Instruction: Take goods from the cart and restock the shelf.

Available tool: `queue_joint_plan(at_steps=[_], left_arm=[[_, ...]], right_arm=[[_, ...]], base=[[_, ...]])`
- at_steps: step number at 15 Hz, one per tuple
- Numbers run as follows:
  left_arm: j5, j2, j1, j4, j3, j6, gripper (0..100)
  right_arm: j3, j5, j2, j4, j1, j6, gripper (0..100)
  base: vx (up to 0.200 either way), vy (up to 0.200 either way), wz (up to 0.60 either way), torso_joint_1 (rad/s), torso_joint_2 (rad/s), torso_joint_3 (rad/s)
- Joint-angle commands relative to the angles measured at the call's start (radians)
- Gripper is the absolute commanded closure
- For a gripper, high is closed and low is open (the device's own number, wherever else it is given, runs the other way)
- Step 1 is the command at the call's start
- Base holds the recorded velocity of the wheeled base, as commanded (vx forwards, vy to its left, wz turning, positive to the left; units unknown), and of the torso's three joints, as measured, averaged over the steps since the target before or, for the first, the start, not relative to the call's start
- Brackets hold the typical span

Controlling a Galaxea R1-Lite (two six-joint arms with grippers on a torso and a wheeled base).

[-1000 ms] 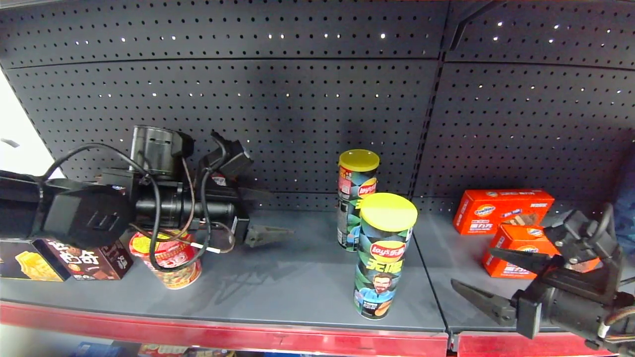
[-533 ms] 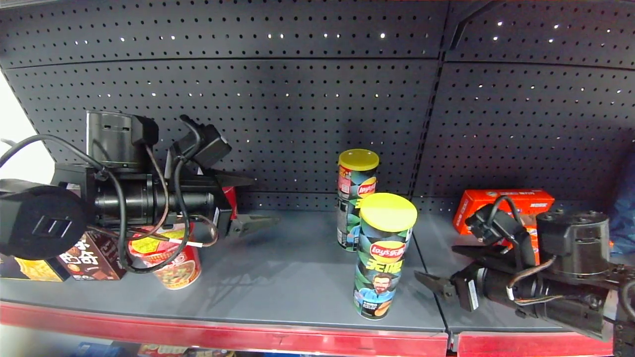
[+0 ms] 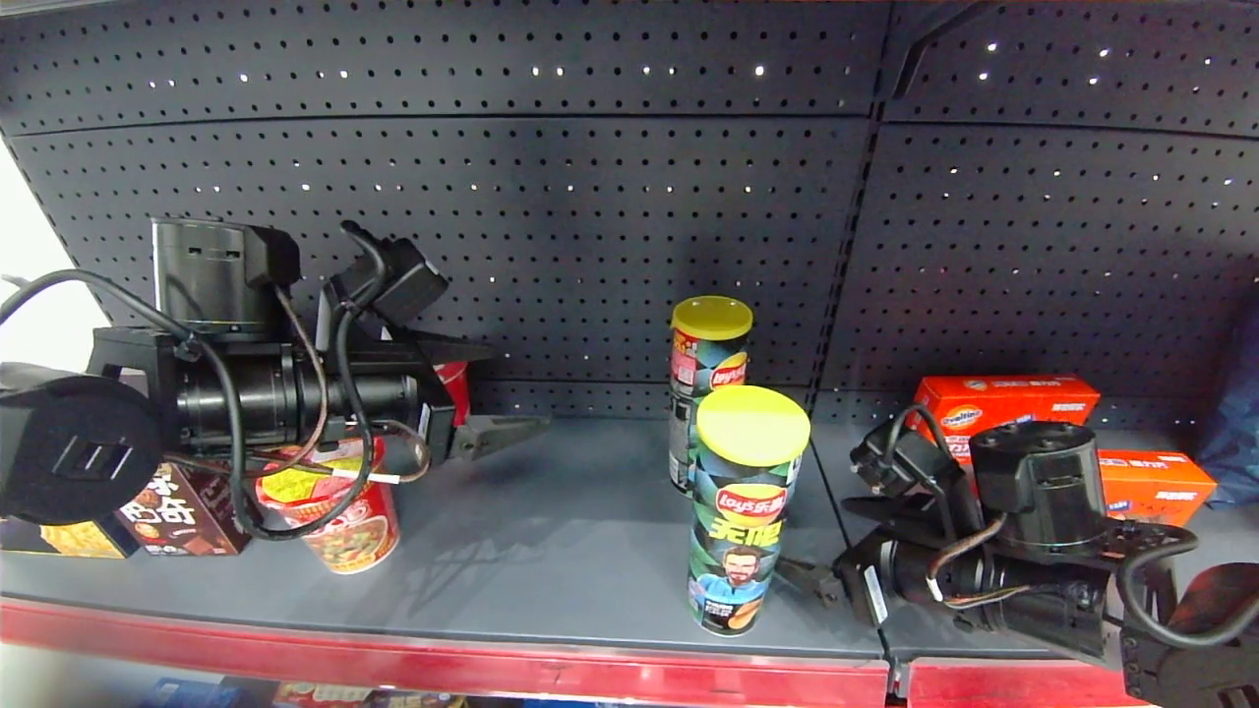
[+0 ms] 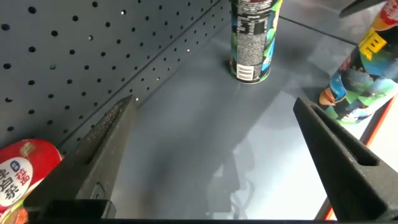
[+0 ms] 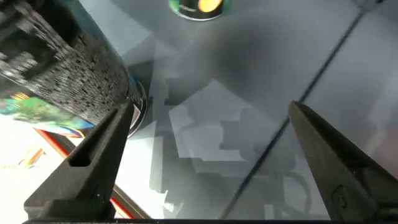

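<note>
Both grippers are empty. The left gripper hangs above the shelf, just past the cup noodle. Its jaws are spread wide, with only bare shelf board between them. The right gripper sits low, almost at board level, jaws apart and holding nothing. One of its fingers is at the foot of the front chip can. In the right wrist view the can lies outside the jaws, against or just beside that finger, and contact cannot be confirmed. The front chip can stands near the red front lip, directly ahead of the rear chip can, which stands toward the pegboard. Judgement: the two cans filed front to back look like deliberate facing, with one product lane filled in depth and labels outward. The orange boxes in the next bay and the brown box beyond the cup fit the same lane logic. A low, open finger beside the base suggests releasing or nudging the can square, not a grasp. Risk: the can is tall and narrow and seems to lean slightly, so a push at its foot could topple it off the lip. The left gripper looks parked clear of the lane.
</note>
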Motion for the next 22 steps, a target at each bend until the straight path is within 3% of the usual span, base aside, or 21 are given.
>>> queue_joint_plan(at_steps=[1, 12, 14, 17, 20, 22], left_arm=[[0.000, 0.001, 0.001, 0.000, 0.005, 0.000, 0], [0.000, 0.000, 0.002, -0.051, 0.066, -0.001, 0], [0.008, -0.022, 0.008, -0.054, 0.069, -0.024, 0], [0.043, -0.068, -0.001, -0.108, 0.082, -0.067, 0], [0.097, -0.127, -0.019, -0.117, 0.091, -0.072, 0], [0.140, -0.224, -0.019, -0.117, 0.171, -0.073, 0]], right_arm=[[0.004, 0.001, 0.002, -0.002, 0.004, 0.000, 0], [0.013, -0.010, -0.034, -0.005, 0.004, 0.001, 0], [0.018, -0.093, -0.119, 0.008, -0.001, 0.000, 0], [0.052, -0.110, -0.232, 0.025, 0.004, 0.003, 0], [0.038, -0.134, -0.330, 0.110, -0.004, 0.003, 0], [0.052, -0.196, -0.407, 0.113, -0.031, 0.003, 0]], base=[[0.000, 0.000, 0.00, 0.000, 0.00, 0.000], [0.000, 0.000, 0.00, 0.000, 0.00, 0.000], [0.000, 0.000, 0.00, 0.000, 0.00, 0.000], [0.000, 0.000, 0.00, 0.000, 0.00, 0.000], [0.000, 0.000, 0.00, 0.000, 0.00, 0.000], [0.000, 0.000, 0.00, 0.000, 0.00, 0.000]])
